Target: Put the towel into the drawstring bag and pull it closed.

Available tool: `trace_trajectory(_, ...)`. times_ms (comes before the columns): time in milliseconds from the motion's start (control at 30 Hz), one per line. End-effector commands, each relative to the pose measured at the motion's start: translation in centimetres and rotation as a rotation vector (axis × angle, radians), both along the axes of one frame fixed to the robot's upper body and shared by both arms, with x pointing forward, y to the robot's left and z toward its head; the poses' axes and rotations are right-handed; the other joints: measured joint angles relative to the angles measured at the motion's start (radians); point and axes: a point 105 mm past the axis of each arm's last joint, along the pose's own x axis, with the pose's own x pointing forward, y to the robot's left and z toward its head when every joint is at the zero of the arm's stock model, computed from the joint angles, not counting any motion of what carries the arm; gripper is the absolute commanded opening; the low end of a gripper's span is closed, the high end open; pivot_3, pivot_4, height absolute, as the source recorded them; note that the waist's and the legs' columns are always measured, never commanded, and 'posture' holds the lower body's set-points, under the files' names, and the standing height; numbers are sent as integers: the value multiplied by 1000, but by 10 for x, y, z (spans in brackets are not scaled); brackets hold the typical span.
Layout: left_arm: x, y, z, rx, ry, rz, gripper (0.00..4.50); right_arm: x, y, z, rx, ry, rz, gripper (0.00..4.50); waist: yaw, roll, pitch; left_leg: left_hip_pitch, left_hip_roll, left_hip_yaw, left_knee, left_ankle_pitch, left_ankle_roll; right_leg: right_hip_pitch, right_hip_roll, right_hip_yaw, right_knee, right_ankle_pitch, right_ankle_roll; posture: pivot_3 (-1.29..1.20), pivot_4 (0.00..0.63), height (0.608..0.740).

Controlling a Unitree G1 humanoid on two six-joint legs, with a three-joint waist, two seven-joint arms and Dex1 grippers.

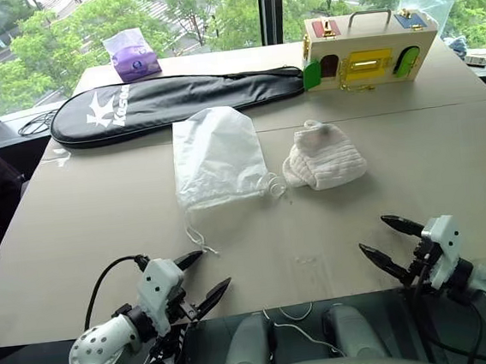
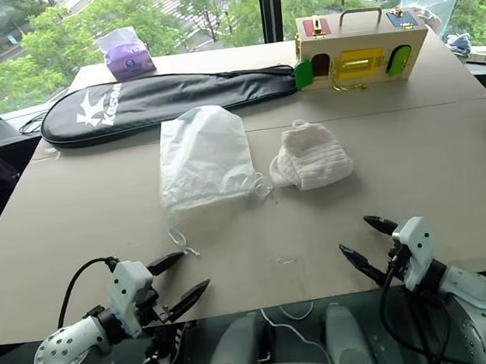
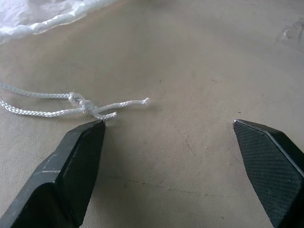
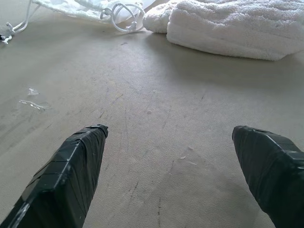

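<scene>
Nothing started yet. My left gripper (image 1: 199, 277) and right gripper (image 1: 388, 240) both hover at the near edge of the beige surface (image 1: 431, 164), fingers spread wide, holding nothing.

The small white ribbed towel (image 1: 324, 162) lies bunched mid-surface, just right of the thin semi-sheer white drawstring bag (image 1: 217, 156). The bag lies flat, its gathered mouth toward me, with one knotted white cord (image 3: 85, 105) trailing near-left and another cord loop (image 4: 124, 10) curled at the mouth beside the towel.

Risks as I judge them:
- Bag mouth looks collapsed flat, so pushing the towel in one-handed would likely shove the bag away rather than fill it. One gripper has to hold the mouth open.
- Fabric is thin and slippery, so a pinch could take both layers and seal the mouth.
- Towel is thick and may unfold when lifted, then snag on the mouth.
- Cords are fine and lie flat on the surface, easy to miss or slip out of the fingers.

Readable writing: the long black racket cover (image 1: 175, 101) at the far left carries a white logo, looks like "Kason", not fully legible. The purple tissue pack (image 1: 133, 58) has print too small to read. The wooden latch box (image 1: 366, 48) at the far right has no legible text.
</scene>
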Motion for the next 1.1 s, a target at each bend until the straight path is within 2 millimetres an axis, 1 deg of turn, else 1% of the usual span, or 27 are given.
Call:
trace_trajectory(33, -13, -7, -7, -22, 86, -73, 4426, 0, 4, 14, -4, -69, 15, 4500, 0, 0, 0, 0, 0, 0, 0, 0, 0, 0, 0, 0, 0, 0, 0, 0, 150, 740)
trace_trajectory(133, -12, -11, -2, -61, 89, -123, 4426, 4, 4, 17, -7, -94, 3, 4500, 0, 0, 0, 0, 0, 0, 0, 0, 0, 0, 0, 0, 0, 0, 0, 0, 150, 740)
trace_trajectory(267, -10, -13, 0, -72, 83, -129, 4426, 4, 4, 17, -8, -99, 8, 4500, 2, -2, 2, 0, 0, 0, 0, 0, 0, 0, 0, 0, 0, 0, 0, 0, 150, 740)
trace_trajectory(533, -10, -15, 3, -89, 62, -130, 4426, 5, 7, 20, 0, -108, 17, 4500, 3, -2, 2, -1, 0, 0, 0, 0, 0, 0, 0, 0, 0, 0, 0, 0, 150, 740)
trace_trajectory(633, -7, -12, 11, -132, 38, -107, 4426, 3, 10, 21, 7, -99, 35, 4500, 3, -3, 2, -1, 0, 0, 0, 0, 0, 0, 0, 0, 0, 0, 0, 0, 150, 740)
trace_trajectory(733, 1, -1, 19, -166, 7, -73, 4426, 0, 15, 25, 12, -104, 52, 4500, 3, -5, 3, -2, 0, -1, 0, 0, 0, -1, 0, -1, 0, 0, 0, 0, 150, 740)
trace_trajectory(833, 13, 9, 31, -155, -48, -59, 4426, -2, 25, 36, 47, -123, 82, 4500, 4, -5, 4, -2, 0, -2, 0, 0, 0, -1, 0, -2, 0, 0, 0, 0, 150, 740)
trace_trajectory(900, 35, 12, 46, -104, -122, -35, 4426, -4, 41, 49, 102, -153, 121, 4500, 9, -6, 4, -2, 0, -3, 1, 0, 0, -1, 1, -3, 0, 0, 0, 0, 150, 740)
trace_trajectory(1000, 60, 9, 65, -43, -209, -49, 4426, -6, 55, 63, 153, -176, 144, 4500, 16, -7, 4, -3, 0, -4, 2, 0, 0, -1, 5, -4, 1, 0, 0, 0, 150, 740)
trace_trajectory(1033, 68, 9, 69, -7, -234, -70, 4426, -6, 60, 67, 162, -184, 153, 4500, 17, -7, 4, -3, 0, -3, 2, 0, 0, -1, 6, -3, 1, 2, -4, 0, 150, 740)
trace_trajectory(1100, 81, 8, 73, 78, -269, -115, 4426, -7, 69, 71, 168, -188, 170, 4500, 19, -7, 4, -3, -1, -3, 2, 0, 0, -1, 6, -3, 1, 3, -4, 0, 150, 740)
